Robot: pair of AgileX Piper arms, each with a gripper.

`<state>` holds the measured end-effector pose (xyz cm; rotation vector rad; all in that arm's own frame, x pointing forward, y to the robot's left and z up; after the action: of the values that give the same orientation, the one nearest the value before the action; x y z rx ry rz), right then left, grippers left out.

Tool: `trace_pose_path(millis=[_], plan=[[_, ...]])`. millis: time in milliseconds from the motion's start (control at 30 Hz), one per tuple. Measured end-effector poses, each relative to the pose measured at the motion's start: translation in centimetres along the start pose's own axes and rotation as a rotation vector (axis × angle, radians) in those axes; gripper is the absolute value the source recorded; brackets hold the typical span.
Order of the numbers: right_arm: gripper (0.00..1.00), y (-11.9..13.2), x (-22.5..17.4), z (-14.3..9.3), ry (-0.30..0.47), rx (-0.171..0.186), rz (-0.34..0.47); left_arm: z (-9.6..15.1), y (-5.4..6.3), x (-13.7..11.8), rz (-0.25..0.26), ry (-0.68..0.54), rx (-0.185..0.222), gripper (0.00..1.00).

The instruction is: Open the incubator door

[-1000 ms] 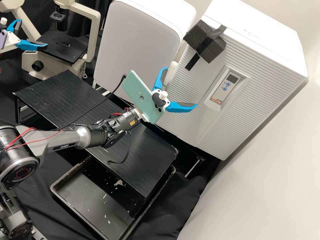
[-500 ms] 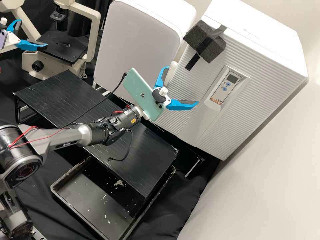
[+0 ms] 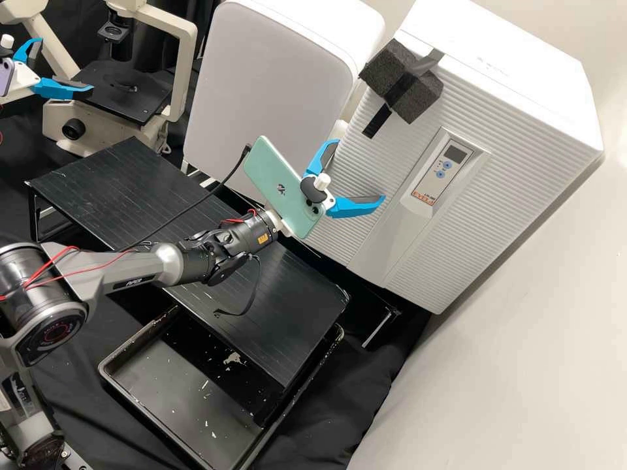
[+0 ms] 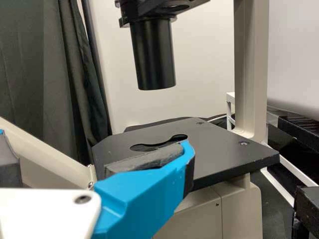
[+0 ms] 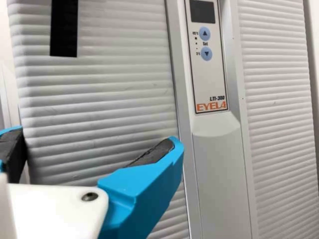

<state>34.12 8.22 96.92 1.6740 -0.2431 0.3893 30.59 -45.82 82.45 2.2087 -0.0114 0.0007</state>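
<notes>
The white incubator (image 3: 503, 143) with its ribbed front stands at the right, its door shut. In front of its left edge my right gripper (image 3: 359, 170) is open, one finger beside that edge and the other over the ribbed front. In the right wrist view, the ribbed door (image 5: 99, 89) lies behind the open right gripper (image 5: 97, 137), one finger at either side of its edge region; whether they touch it I cannot tell. At the upper left, my left gripper (image 3: 65, 65) is open by the microscope. The left wrist view has the open left gripper (image 4: 94, 140) before the microscope stage (image 4: 224, 154).
Beside the incubator stands another white cabinet (image 3: 268, 85). Black foam blocks (image 3: 401, 81) are strapped over the incubator's top edge. Below the right arm are a black raised shelf (image 3: 124, 176) and a black tray (image 3: 189, 398). A microscope (image 3: 186, 72) stands at the back left.
My right gripper has shifted slightly rightward in the high view, and its fingers stand closer together than before. The left gripper has kept still.
</notes>
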Motion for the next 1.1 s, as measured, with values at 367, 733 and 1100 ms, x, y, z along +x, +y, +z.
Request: trace_pose_path(millis=[367,733,1100], plan=[[0.00,-0.3,0.1,-0.3,-0.019,-0.036,0.002,0.0,0.0,0.0,0.000,0.000,0.000,1.00],[0.00,-0.7,0.2,-0.7,-0.035,-0.060,0.003,0.0,0.0,0.0,0.000,0.000,0.000,1.00],[0.00,-0.9,-0.9,-2.1,-0.072,-0.057,0.006,0.0,0.0,0.0,0.000,0.000,0.000,1.00]])
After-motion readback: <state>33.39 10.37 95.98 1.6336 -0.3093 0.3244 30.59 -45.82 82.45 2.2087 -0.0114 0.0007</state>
